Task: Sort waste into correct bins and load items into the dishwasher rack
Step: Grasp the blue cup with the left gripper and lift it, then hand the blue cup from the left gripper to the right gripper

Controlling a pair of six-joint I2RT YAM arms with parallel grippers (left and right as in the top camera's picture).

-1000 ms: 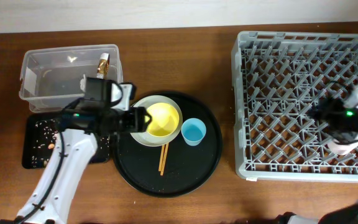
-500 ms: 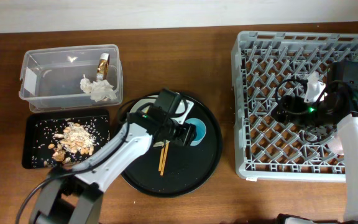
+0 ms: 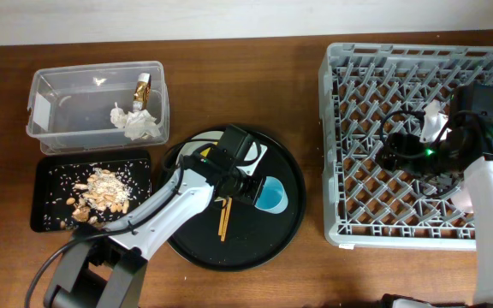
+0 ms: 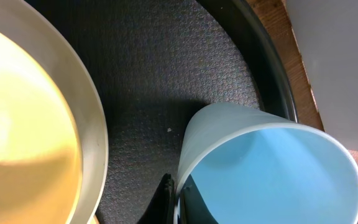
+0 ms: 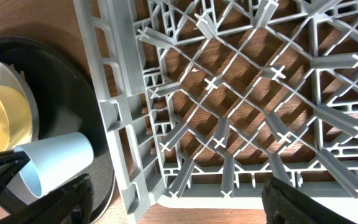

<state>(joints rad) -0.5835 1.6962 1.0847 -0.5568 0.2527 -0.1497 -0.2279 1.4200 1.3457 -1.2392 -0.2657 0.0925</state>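
Blue cup (image 4: 260,168) tilts over the round black tray (image 3: 289,227), beside the yellow bowl (image 4: 17,124), its wall pinched by the left end effector (image 4: 176,199). Right of that tray, the right end effector (image 5: 176,196) gapes wide and empty above the dishwasher rack (image 5: 229,93).

yellow bowl (image 4: 23,124): cut off left | light blue cup (image 4: 272,168): cut off below | plate (image 5: 16,78): cut off left

Even indoor light, blurred close-ups.
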